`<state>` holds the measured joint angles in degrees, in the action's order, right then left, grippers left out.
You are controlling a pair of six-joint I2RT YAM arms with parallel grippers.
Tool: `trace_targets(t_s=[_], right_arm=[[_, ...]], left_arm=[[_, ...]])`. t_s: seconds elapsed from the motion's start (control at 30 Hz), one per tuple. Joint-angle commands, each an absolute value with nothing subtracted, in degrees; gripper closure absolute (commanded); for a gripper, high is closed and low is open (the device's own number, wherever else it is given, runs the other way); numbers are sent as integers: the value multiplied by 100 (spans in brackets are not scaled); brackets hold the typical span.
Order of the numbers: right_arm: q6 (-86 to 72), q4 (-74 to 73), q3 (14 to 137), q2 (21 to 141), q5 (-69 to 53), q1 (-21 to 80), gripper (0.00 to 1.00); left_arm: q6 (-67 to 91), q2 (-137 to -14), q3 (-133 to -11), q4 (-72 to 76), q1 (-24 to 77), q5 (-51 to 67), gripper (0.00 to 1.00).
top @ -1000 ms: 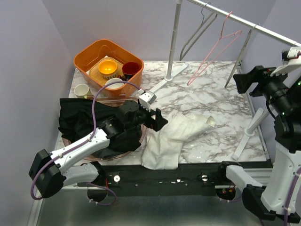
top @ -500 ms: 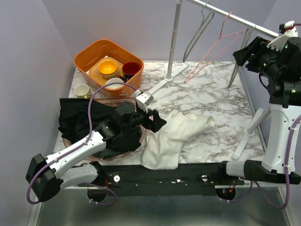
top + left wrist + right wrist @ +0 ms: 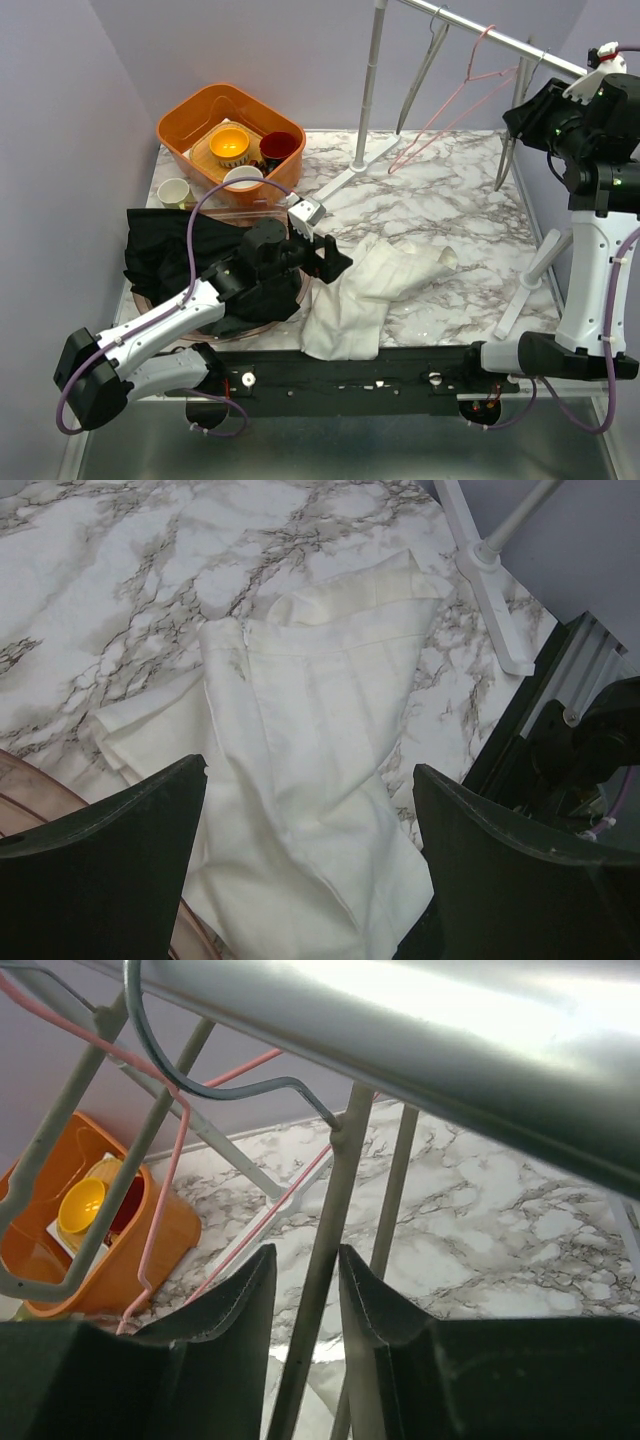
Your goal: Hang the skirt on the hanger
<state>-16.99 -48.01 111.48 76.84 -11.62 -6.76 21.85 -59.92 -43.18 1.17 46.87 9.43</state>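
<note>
The white skirt [image 3: 365,290] lies crumpled on the marble table, near the front edge. My left gripper [image 3: 327,258] hovers just to its left, and its wrist view has the skirt [image 3: 310,740] filling the gap of the wide-open left gripper [image 3: 310,770]. High at the right, my right gripper [image 3: 520,112] reaches to the rail [image 3: 480,35]. There its jaws stand narrowly either side of one bar of a grey hanger [image 3: 322,1250]. The right finger looks against the bar and a slim gap shows on the left. A pink hanger [image 3: 455,100] hangs nearby.
A second grey hanger [image 3: 420,70] hangs further left on the rail. The rack's pole [image 3: 372,80] and white feet [image 3: 535,275] stand on the table. An orange basin [image 3: 178,120] with bowls, a white cup [image 3: 173,190] and a black cloth [image 3: 160,250] fill the left side.
My right arm has moved across to the rail and its jaws have narrowed around the grey hanger's bar. The hangers have swung a little. The left arm has barely moved.
</note>
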Motion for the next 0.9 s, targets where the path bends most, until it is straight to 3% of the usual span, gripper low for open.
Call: trace_targets(t_s=[0.0, 0.07, 0.1, 0.4, 0.87], right_arm=[[-1609, -4685, 11311, 7752, -1002, -703, 70], [-1600, -4676, 11329, 7769, -984, -694, 75], [-1565, -4684, 11373, 7787, -967, -694, 83], [-1293, -4492, 11426, 7577, -818, -703, 99], [-844, -4149, 10627, 6434, -808, -694, 99]], left_arm=[[2074, -5810, -4254, 194, 4658, 975, 5], [2074, -5775, -4254, 193, 4650, 958, 5], [2074, -5757, -4245, 193, 4658, 958, 5], [2013, -5695, -4368, 62, 4641, 984, 5], [1775, -5590, -4579, -167, 4614, 967, 4]])
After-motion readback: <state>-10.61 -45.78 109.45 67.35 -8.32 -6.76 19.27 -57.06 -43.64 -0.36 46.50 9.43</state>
